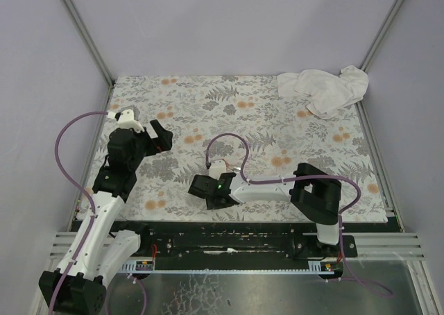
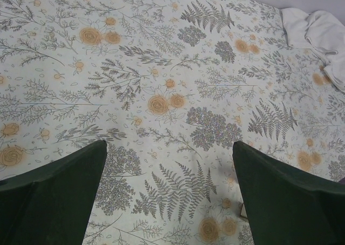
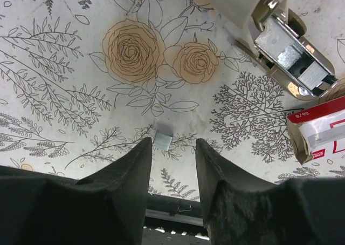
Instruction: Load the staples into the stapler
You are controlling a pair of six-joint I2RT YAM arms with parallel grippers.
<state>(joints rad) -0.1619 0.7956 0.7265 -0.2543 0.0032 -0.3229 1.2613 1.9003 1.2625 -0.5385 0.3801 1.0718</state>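
Right pincer (image 3: 172, 142) fingers slightly apart, clamping nothing; loose staple strip (image 3: 163, 140) lies flat between its tips. Stapler (image 3: 285, 56), open, ahead-right; staples box (image 3: 318, 133) right. Risk: thin strip slips or snaps on closing. Left pincer (image 2: 170, 145) wide apart
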